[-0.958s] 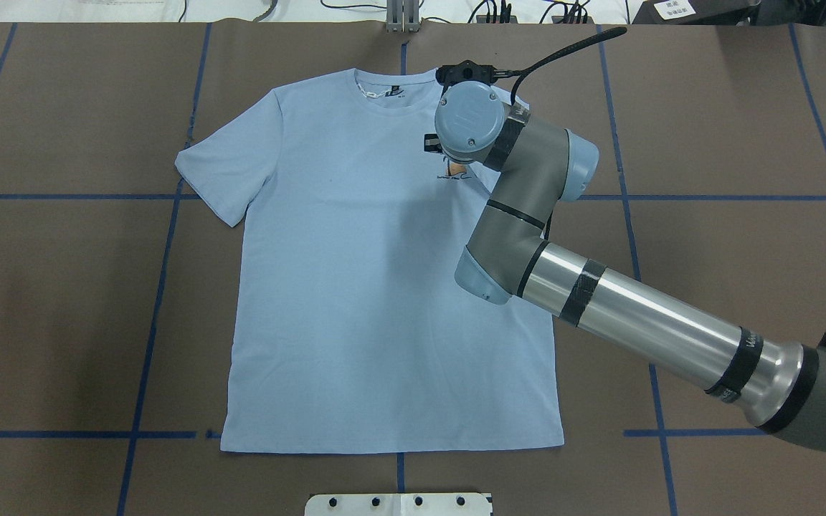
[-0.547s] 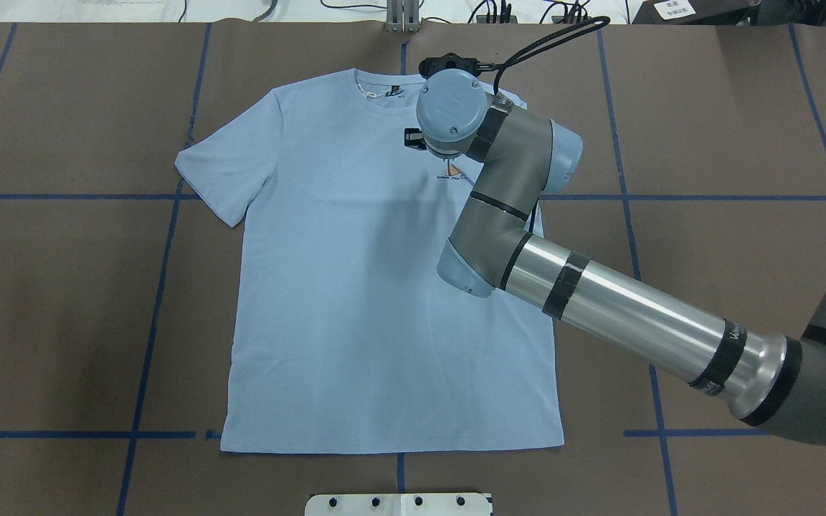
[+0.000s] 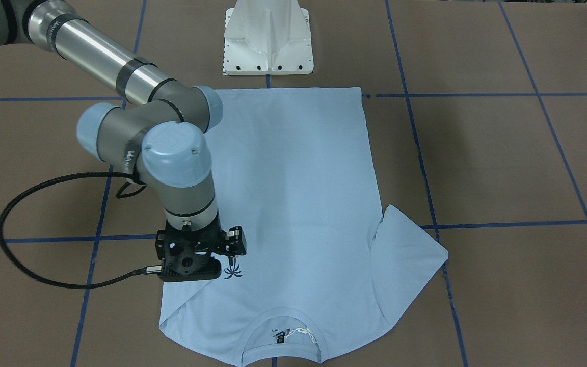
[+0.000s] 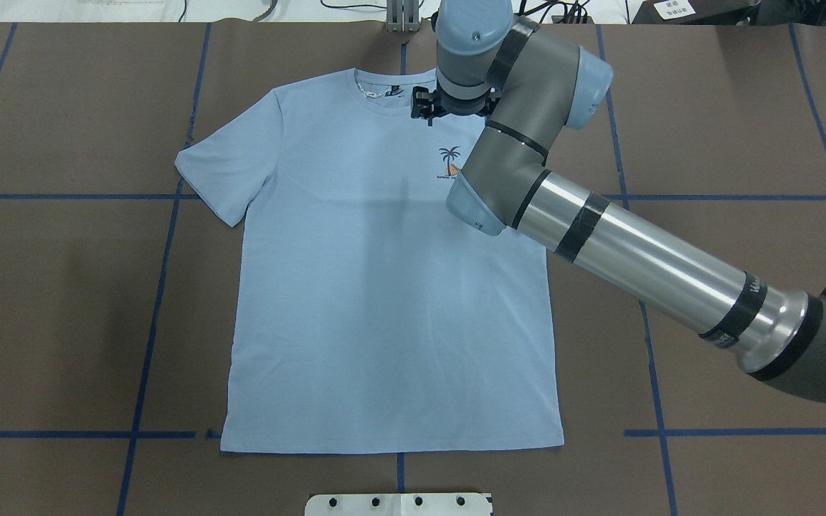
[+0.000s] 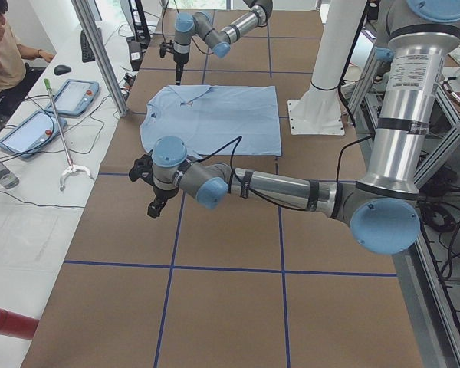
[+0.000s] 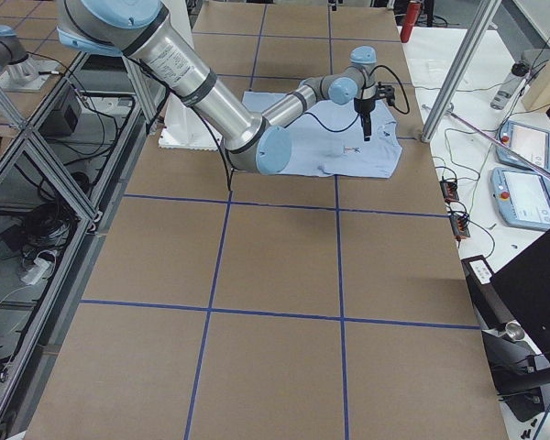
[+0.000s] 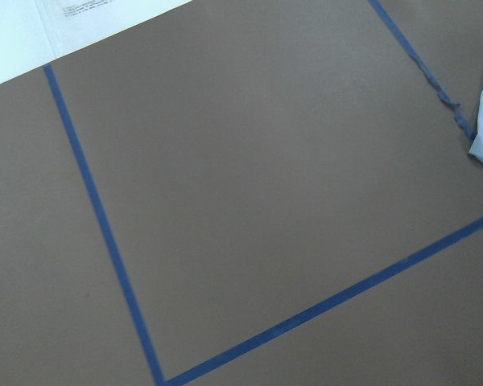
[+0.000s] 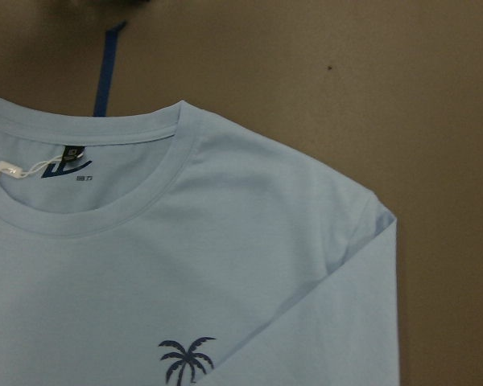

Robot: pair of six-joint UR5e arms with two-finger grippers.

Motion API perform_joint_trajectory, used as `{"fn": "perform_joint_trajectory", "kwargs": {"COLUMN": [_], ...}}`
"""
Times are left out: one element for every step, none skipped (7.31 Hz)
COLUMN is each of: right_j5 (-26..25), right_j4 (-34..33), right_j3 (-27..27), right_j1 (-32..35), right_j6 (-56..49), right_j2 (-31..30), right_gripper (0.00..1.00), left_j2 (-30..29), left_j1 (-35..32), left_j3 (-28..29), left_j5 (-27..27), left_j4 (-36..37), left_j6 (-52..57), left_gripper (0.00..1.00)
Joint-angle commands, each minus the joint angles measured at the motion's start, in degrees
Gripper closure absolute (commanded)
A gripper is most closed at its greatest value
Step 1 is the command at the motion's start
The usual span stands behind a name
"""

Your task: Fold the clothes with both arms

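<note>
**Left sleeve is waiting for the nearer left arm**

The shirt (image 4: 355, 287) is lying flat, front side up, in the middle of the surface (image 4: 62, 301). Its long axis is running straight away from the robot: the hem is sitting on the robot's side and the collar (image 4: 384, 97) on the far side.

The right end effector (image 4: 431, 107) is hanging over the shirt's right shoulder area, between the collar and the logo (image 4: 449, 161), and it is pointing downward. No cloth is hanging from it. I cannot tell from these views how far its jaws are standing apart. Its wrist camera is showing the right sleeve (image 8: 338, 281) already lying turned in, with a slanted crease going from the shoulder toward the logo.

The left sleeve (image 4: 223, 165) is spreading outward, not yet folded. The left end effector (image 5: 155, 201) is hovering over bare surface, well apart from the shirt on the robot's left, and is holding nothing that I can see; its opening I also cannot tell. Its wrist camera is catching only a tip of blue cloth at the picture's edge.

In my judgement the coming fold is depending on this: the open sleeve is lying to the right of the left end effector, and the left arm (image 5: 276, 188) is nearer to it, while the right one is standing across the shirt.
</note>
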Motion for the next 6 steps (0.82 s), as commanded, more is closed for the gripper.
{"fn": "perform_joint_trajectory", "kwargs": {"right_j5": [7.6, 11.3, 15.1, 18.1, 20.7, 21.2], "right_j4": [-0.4, -0.2, 0.0, 0.4, 0.3, 0.4], "right_j3": [2.7, 5.2, 6.1, 6.8, 7.4, 7.5], "right_j1": [7.8, 12.0, 16.0, 19.9, 22.7, 23.5], "right_j6": [-11.8, -18.9, -25.1, -30.3, -35.2, -36.2], "right_j2": [-5.2, -9.8, -13.2, -16.4, -18.9, -19.9], "right_gripper": [0.00, 0.00, 0.00, 0.00, 0.00, 0.00], "left_j2": [-4.6, -6.6, -8.4, -10.8, -13.1, -14.3], "left_j1": [6.5, 9.4, 12.9, 15.6, 18.2, 20.8], "left_j3": [2.7, 5.7, 8.4, 11.6, 14.6, 16.7], "left_j5": [0.3, 3.6, 7.0, 9.6, 12.5, 15.5], "left_j4": [-2.2, -6.8, -11.1, -13.9, -16.3, -19.0], "left_j6": [-13.0, -19.9, -27.3, -32.1, -36.6, -41.3], "left_gripper": [0.00, 0.05, 0.11, 0.15, 0.21, 0.29]}}
